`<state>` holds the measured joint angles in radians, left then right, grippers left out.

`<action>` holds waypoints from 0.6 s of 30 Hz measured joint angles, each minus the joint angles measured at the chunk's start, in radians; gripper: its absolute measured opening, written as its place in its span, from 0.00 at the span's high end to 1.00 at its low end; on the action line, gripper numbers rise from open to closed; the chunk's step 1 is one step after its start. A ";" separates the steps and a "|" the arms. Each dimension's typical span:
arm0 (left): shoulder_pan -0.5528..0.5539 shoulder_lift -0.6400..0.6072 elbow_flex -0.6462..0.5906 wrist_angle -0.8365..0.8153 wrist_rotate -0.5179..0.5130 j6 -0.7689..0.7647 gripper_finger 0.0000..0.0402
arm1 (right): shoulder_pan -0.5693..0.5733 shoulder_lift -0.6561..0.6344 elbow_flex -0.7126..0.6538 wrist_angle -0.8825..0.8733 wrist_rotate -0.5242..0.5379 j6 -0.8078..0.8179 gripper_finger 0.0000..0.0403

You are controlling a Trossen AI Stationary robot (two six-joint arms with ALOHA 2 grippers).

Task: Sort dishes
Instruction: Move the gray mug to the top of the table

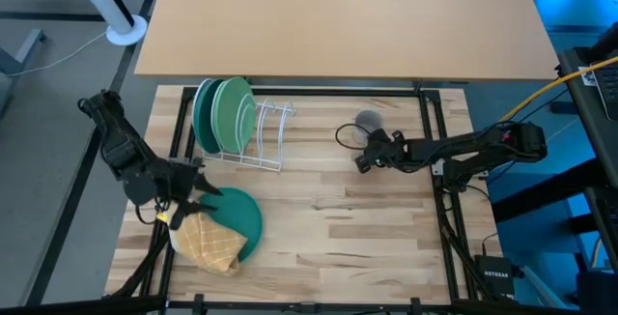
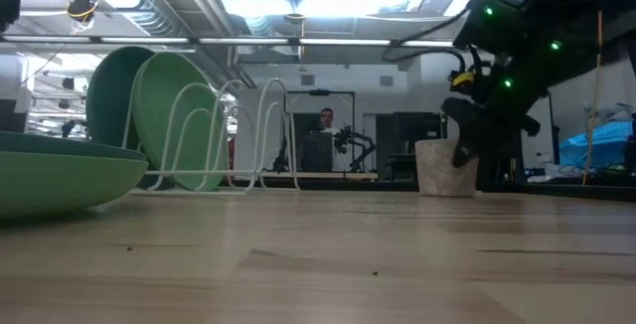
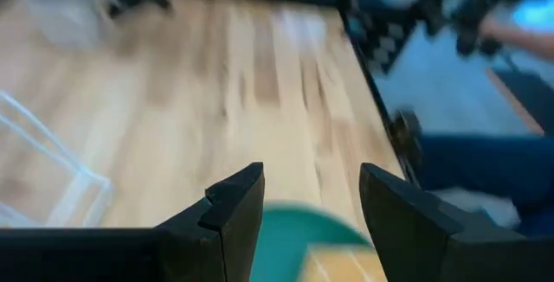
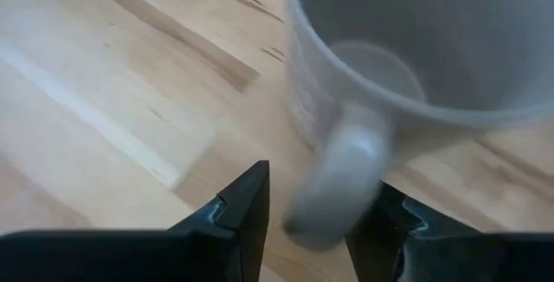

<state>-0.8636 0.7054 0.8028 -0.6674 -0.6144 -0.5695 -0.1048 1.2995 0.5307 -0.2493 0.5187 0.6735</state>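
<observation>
A small grey mug [image 1: 368, 122] stands upright on the wooden table at the far right; it also shows in the low view [image 2: 444, 168]. My right gripper [image 1: 359, 158] is open just on the near side of it, with the mug's handle [image 4: 342, 178] between its fingers [image 4: 307, 187]. A teal plate [image 1: 205, 112] and a lighter green plate [image 1: 235, 112] stand on edge in the white wire rack [image 1: 266, 136]. Another teal plate [image 1: 241, 216] lies flat at the near left with a yellow checked cloth [image 1: 207, 243] on it. My left gripper [image 1: 201, 192] is open above that plate's far-left rim [image 3: 303, 230]. My right gripper has a finger on either side of the mug's handle [image 4: 338, 191], coming at it from the near side and slanting down. I cannot tell whether either finger touches the handle. The mug stands upright on the table.
The rack's right-hand slots [image 1: 278, 127] hold nothing. Bare wood [image 1: 348, 228] lies between the flat plate and the right arm. A black frame rail [image 1: 319, 91] runs along the table's far edge. A person shows far back in the room [image 2: 326, 120].
</observation>
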 joint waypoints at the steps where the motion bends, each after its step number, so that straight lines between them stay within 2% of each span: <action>1: -0.004 0.014 0.000 -0.019 0.023 -0.021 0.55 | 0.000 0.000 0.013 -0.001 -0.007 -0.016 0.67; 5: -0.017 0.085 0.000 -0.065 0.093 -0.107 0.55 | 0.000 0.000 0.072 -0.030 -0.033 -0.053 0.67; 11: -0.036 0.202 0.000 -0.055 0.271 -0.177 0.55 | 0.000 0.000 0.124 -0.142 -0.042 -0.054 0.67; 18: -0.062 0.322 0.000 -0.055 0.304 -0.203 0.55 | 0.000 0.000 0.127 -0.181 -0.048 -0.046 0.67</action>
<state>-0.9261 1.0271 0.8028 -0.7227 -0.3105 -0.7728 -0.1047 1.2999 0.6575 -0.4305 0.4710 0.6277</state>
